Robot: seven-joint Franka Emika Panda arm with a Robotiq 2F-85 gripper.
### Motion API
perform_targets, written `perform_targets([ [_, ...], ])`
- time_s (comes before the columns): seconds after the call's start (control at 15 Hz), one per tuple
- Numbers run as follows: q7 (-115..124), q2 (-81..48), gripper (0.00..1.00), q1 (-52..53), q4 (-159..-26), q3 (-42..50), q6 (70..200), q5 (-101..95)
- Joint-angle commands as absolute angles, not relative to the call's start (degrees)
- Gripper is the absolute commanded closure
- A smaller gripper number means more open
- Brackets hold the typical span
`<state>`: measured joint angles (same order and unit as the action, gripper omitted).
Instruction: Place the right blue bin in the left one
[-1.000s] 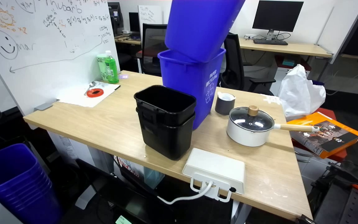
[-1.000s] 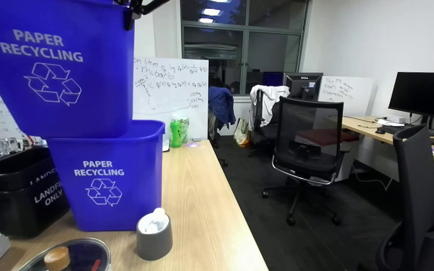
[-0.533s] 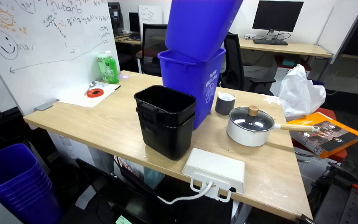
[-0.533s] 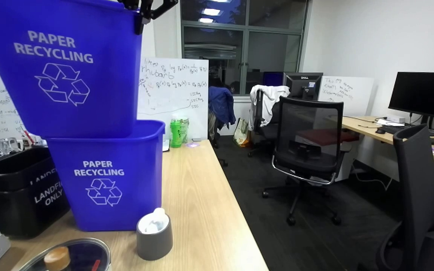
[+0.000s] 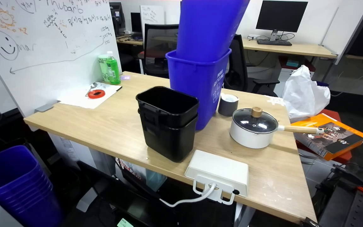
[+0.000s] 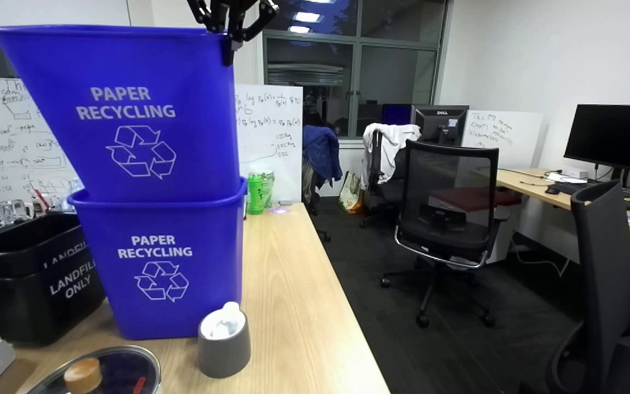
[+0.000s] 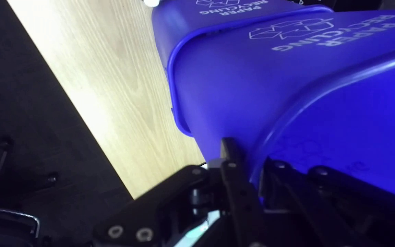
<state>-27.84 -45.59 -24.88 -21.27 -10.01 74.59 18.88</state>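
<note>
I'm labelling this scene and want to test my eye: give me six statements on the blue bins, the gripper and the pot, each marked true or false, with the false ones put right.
1. The gripper holds the upper bin by its rim. True.
2. The lower bin stands on the table. True.
3. The upper bin is sunk fully into the lower bin. False: only its lower part is inside; much of it shows above.
4. The pot has its lid on. True.
5. The lower bin reads "Landfill only". False: it reads "Paper recycling".
6. The pot is inside the lower bin. False: it stands on the table.
</note>
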Motion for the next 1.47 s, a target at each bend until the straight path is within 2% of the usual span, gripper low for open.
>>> perform_targets([
  [0.0, -27.3, -45.7, 0.92, -23.7, -20.1, -8.9, 73.7, 17.2],
  [0.07, -26.5, -45.6, 0.63, -23.6, -20.3, -8.9, 72.9, 17.1],
  [0.13, -25.6, -45.5, 0.63, -23.4, -20.5, -8.8, 72.2, 17.0],
  [0.2, -24.4, -45.3, 0.58, -23.3, -20.8, -8.9, 71.4, 17.2],
  [0.27, -25.6, -45.9, 0.76, -23.5, -20.4, -9.4, 72.9, 17.8],
  [0.4, -24.9, -45.5, 0.61, -23.5, -20.9, -9.4, 72.4, 17.9],
  [0.47, -24.8, -45.4, 0.58, -23.5, -21.1, -9.4, 72.4, 17.9],
  [1.4, -24.7, -45.3, 0.58, -23.5, -21.2, -9.3, 72.2, 17.9],
])
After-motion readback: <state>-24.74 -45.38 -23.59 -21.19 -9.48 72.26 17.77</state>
